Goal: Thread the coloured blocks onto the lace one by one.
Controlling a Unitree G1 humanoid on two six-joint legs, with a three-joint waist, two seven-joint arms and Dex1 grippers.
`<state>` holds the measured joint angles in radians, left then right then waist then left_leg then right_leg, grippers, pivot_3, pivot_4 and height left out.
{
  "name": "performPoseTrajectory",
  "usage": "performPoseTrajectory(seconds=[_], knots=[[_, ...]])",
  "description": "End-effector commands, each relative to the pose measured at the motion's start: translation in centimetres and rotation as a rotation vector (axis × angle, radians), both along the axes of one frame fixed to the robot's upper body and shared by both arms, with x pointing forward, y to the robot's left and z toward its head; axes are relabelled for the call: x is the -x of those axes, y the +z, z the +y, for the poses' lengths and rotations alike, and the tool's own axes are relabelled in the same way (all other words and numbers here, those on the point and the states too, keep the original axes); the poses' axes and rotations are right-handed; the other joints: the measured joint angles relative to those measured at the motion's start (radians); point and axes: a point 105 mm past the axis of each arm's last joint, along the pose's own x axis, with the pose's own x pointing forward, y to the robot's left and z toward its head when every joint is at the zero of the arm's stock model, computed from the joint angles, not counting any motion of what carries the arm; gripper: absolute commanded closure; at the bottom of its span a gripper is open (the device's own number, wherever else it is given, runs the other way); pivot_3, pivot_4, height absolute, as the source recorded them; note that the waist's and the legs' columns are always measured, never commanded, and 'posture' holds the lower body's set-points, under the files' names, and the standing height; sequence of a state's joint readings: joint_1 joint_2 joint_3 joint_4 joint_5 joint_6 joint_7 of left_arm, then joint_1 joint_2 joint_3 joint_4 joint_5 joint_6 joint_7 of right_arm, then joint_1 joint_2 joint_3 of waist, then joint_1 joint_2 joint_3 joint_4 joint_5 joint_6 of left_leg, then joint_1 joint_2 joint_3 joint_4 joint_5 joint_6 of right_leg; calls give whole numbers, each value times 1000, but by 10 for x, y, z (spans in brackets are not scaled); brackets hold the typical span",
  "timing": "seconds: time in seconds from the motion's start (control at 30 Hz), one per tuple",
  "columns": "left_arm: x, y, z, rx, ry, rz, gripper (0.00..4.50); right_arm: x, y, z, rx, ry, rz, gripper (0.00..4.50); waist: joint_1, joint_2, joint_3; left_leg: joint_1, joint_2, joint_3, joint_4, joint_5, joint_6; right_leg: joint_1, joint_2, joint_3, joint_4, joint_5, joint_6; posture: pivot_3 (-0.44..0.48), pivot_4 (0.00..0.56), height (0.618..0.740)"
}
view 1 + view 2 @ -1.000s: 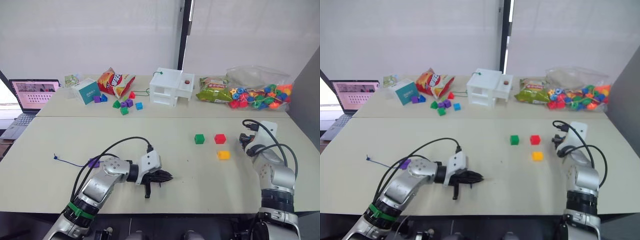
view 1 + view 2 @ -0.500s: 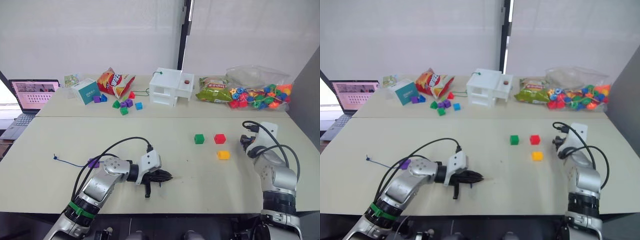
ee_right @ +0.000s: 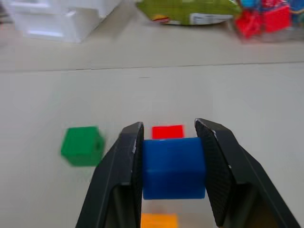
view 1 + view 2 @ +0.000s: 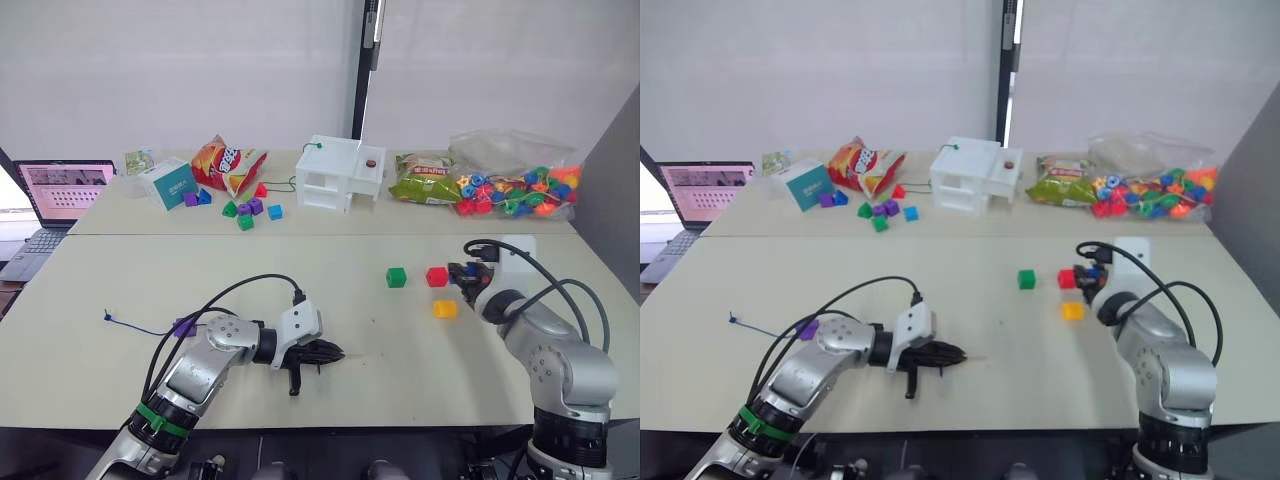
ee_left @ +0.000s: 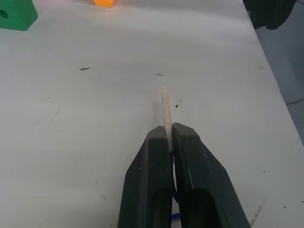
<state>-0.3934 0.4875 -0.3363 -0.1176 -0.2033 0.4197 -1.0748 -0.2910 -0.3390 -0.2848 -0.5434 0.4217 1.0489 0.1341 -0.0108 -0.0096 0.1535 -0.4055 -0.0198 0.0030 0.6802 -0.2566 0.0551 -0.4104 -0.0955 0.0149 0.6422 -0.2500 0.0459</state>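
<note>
Gripping blue cube [image 3: 173, 167] (smooth plastic), right gripper [image 3: 172, 164]

table [image 4: 330, 390] | near: green block [image 4: 397, 277], red block [image 4: 437, 276], yellow block [image 4: 445, 309] | lace [image 4: 140, 327] at left

No lettering can be read anywhere. The printing on the orange snack bag [image 4: 229, 163], the green snack bag [image 4: 425, 186] and the teal box [image 4: 170, 182] is too small to make out.

A little right of the desk's [image 4: 90, 390] middle, the green plastic cube bead [image 4: 397, 277] lies left of the red one [image 4: 437, 276]; the yellow one [image 4: 445, 309] lies nearer the front edge.
</note>
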Motion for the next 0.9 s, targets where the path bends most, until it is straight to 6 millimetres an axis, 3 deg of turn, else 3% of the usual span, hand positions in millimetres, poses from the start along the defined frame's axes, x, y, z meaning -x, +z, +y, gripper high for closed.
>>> performPoseTrajectory(seconds=[0.03,0.13,0.23,0.37,0.57,0.63,0.83,0.9], knots=[[0,11,-1,25,-17,-28,4500,27,-2,48,-9,158,21,3324,0,0,0,0,0,0,0,0,0,0,0,0,0,0,0,0,150,740],[-1,12,-1,26,-20,-29,4500,38,-14,65,-28,183,60,3324,2,0,0,0,-1,0,1,0,0,0,-1,0,0,0,0,0,150,740],[-1,13,-1,24,-20,-33,4500,51,-42,80,-28,207,135,3324,6,0,0,1,-2,0,1,0,0,1,-1,0,0,0,0,0,150,740],[-1,13,0,21,-23,-33,4500,58,-72,80,-3,192,215,3324,0,0,0,1,-2,0,1,0,0,0,-1,0,0,0,0,0,150,740],[-2,13,0,20,-18,-35,4500,54,-83,76,-18,150,235,3324,-1,-1,0,7,-1,0,1,0,0,6,0,0,-1,0,0,0,150,740],[-2,13,0,19,-18,-34,4500,52,-78,78,-42,152,213,2269,-1,-1,-1,7,-1,0,1,0,0,7,1,0,-1,0,0,0,150,740],[-1,13,2,15,-15,-32,4500,51,-36,74,-61,214,65,183,1,-1,0,5,-1,0,1,0,0,4,0,1,-1,0,0,0,150,740],[-1,13,3,13,-14,-31,4500,52,-24,72,-45,248,39,37,0,-1,0,5,-1,0,1,0,0,4,0,0,-1,0,0,0,150,740]])
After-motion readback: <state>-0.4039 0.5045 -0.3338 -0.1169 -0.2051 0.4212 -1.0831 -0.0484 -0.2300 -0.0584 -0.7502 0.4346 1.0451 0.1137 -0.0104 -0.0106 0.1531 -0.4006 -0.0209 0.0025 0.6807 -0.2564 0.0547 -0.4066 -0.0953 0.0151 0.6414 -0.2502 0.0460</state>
